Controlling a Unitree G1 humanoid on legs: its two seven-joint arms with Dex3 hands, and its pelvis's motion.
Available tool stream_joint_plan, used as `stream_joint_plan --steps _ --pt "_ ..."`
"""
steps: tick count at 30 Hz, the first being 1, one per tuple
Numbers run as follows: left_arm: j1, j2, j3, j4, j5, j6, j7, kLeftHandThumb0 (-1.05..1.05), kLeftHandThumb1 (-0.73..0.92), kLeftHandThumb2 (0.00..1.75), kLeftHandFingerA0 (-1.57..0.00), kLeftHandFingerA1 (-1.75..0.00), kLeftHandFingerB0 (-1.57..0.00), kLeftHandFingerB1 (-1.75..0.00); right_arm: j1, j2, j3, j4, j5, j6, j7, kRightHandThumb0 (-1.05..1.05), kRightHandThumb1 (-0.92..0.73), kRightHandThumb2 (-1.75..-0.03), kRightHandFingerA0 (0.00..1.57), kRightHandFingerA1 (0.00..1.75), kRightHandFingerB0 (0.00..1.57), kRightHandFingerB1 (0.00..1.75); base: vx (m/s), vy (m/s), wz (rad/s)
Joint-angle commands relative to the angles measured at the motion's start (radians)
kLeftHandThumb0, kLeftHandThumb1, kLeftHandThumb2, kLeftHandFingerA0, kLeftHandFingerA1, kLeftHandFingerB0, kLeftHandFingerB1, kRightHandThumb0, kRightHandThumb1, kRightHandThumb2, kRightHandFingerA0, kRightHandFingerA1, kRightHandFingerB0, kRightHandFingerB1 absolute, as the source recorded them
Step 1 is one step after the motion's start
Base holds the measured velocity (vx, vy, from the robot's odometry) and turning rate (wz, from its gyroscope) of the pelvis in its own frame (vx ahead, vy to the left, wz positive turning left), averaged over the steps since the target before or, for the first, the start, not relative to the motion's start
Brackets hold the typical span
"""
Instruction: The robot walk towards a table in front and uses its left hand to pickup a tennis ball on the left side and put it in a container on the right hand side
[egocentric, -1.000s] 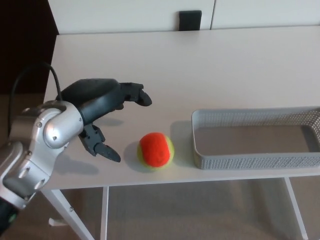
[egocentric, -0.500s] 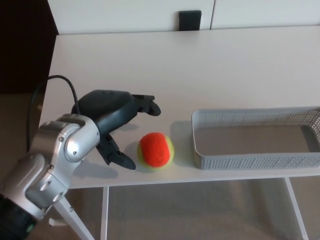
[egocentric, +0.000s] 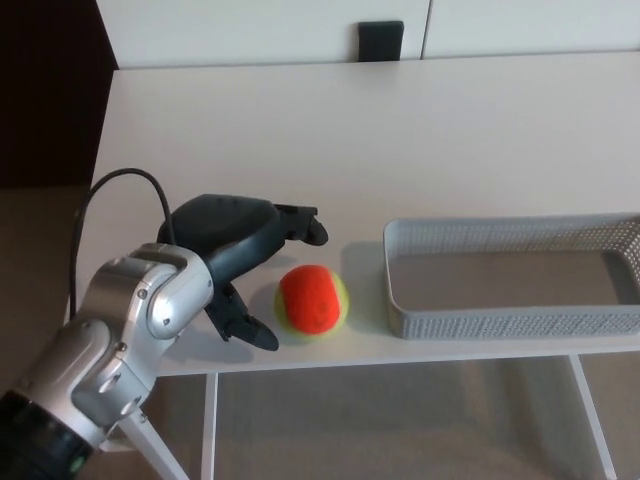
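An orange and yellow-green tennis ball (egocentric: 312, 299) rests on the white table (egocentric: 400, 140) near its front edge. My left hand (egocentric: 250, 250) stands open just left of the ball, its fingers (egocentric: 305, 225) reaching past the ball's far side and the thumb (egocentric: 248, 328) low at its near left. No finger visibly touches the ball. A grey mesh container (egocentric: 515, 275) lies empty to the right of the ball, close to it. My right hand does not show.
The table's front edge runs just below the ball and the container. A black object (egocentric: 380, 41) stands at the table's far edge against the white wall. A black cable (egocentric: 95, 215) loops over my left forearm. Floor shows under the table.
My left hand has moved right and slightly toward the front edge, closing in on the ball, and stays open. The ball and container have not moved.
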Motion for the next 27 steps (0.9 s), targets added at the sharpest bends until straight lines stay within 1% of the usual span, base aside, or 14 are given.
stream_joint_plan --steps 1,4,5,6,10,11,14,15,19,22,23,26,27 --pt "0.011 -0.009 -0.019 0.008 0.067 -0.007 0.025 -0.77 0.29 0.56 -0.48 -0.5 -0.34 -0.56 -0.004 -0.012 -0.003 0.002 0.0 0.009 -0.011 -0.78 -0.4 -0.83 0.47 1.09 0.0 0.55 0.0 0.0 0.0" --pt "0.01 -0.012 -0.017 0.009 0.073 -0.008 0.026 -0.77 0.29 0.56 -0.48 -0.5 -0.34 -0.56 -0.005 -0.012 -0.003 0.002 0.0 0.008 -0.011 -0.78 -0.4 -0.83 0.47 1.09 0.0 0.55 0.0 0.0 0.0" --pt "0.014 -0.017 -0.026 0.007 0.089 -0.005 0.036 -0.76 0.29 0.56 -0.5 -0.49 -0.36 -0.54 -0.01 -0.011 -0.005 0.003 0.003 0.014 -0.009 -0.78 -0.39 -0.82 0.5 1.12 0.0 0.55 0.0 0.0 0.0" --pt "0.018 -0.02 -0.029 0.007 0.099 -0.009 0.046 -0.74 0.29 0.56 -0.53 -0.49 -0.38 -0.53 -0.01 -0.01 -0.009 0.001 0.008 0.013 -0.002 -0.78 -0.4 -0.82 0.48 1.11 0.0 0.53 0.0 0.0 0.0" --pt "0.022 -0.025 -0.026 0.008 0.106 -0.017 0.054 -0.74 0.29 0.56 -0.53 -0.49 -0.38 -0.53 -0.008 -0.009 -0.013 -0.002 0.013 0.009 0.007 -0.78 -0.4 -0.82 0.48 1.11 0.0 0.53 0.0 0.0 0.0" --pt "0.025 -0.031 -0.03 0.011 0.112 -0.02 0.065 -0.72 0.33 0.61 -0.65 -0.49 -0.38 -0.52 -0.012 -0.011 -0.008 0.001 0.005 0.011 -0.003 -0.79 -0.4 -0.83 0.48 1.1 0.0 0.56 0.0 0.0 0.0" --pt "0.027 -0.035 -0.03 0.014 0.117 -0.023 0.071 -0.72 0.33 0.61 -0.65 -0.49 -0.38 -0.52 -0.013 -0.012 -0.007 0.003 0.002 0.011 -0.007 -0.79 -0.4 -0.83 0.48 1.1 0.0 0.56 0.0 0.0 0.0" --pt "0.026 -0.04 -0.031 0.021 0.117 -0.03 0.079 -0.71 0.32 0.61 -0.64 -0.49 -0.39 -0.52 -0.013 -0.011 -0.009 0.001 0.005 0.012 -0.007 -0.76 -0.38 -0.81 0.52 1.12 0.0 0.61 0.0 0.0 0.0" --pt "0.024 -0.05 -0.028 0.036 0.11 -0.044 0.089 -0.7 0.32 0.6 -0.64 -0.49 -0.39 -0.52 -0.017 -0.01 -0.011 0.0 0.008 0.014 -0.007 -0.76 -0.38 -0.81 0.52 1.12 0.0 0.61 0.0 0.0 0.0" --pt "0.024 -0.057 -0.035 0.039 0.124 -0.044 0.096 -0.71 0.32 0.61 -0.64 -0.49 -0.4 -0.51 -0.017 -0.012 -0.005 -0.005 0.0 0.015 -0.013 -0.78 -0.39 -0.82 0.51 1.12 0.0 0.59 0.0 0.0 0.0" --pt "0.022 -0.062 -0.038 0.043 0.127 -0.041 0.095 -0.72 0.33 0.61 -0.65 -0.49 -0.4 -0.51 -0.022 -0.013 -0.007 -0.002 0.004 0.014 -0.004 -0.8 -0.4 -0.82 0.48 1.12 0.0 0.56 0.0 0.0 0.0" --pt "0.02 -0.068 -0.045 0.053 0.141 -0.049 0.11 -0.73 0.33 0.61 -0.68 -0.5 -0.4 -0.52 -0.023 -0.015 -0.005 -0.002 0.003 0.007 0.004 -0.81 -0.41 -0.83 0.48 1.12 0.0 0.55 0.0 0.0 0.0" --pt "0.018 -0.07 -0.049 0.051 0.143 -0.042 0.097 -0.72 0.3 0.61 -0.69 -0.51 -0.35 -0.51 -0.024 -0.016 -0.004 -0.003 0.002 0.008 0.002 -0.83 -0.42 -0.84 0.48 1.13 0.0 0.57 0.0 0.0 0.0"
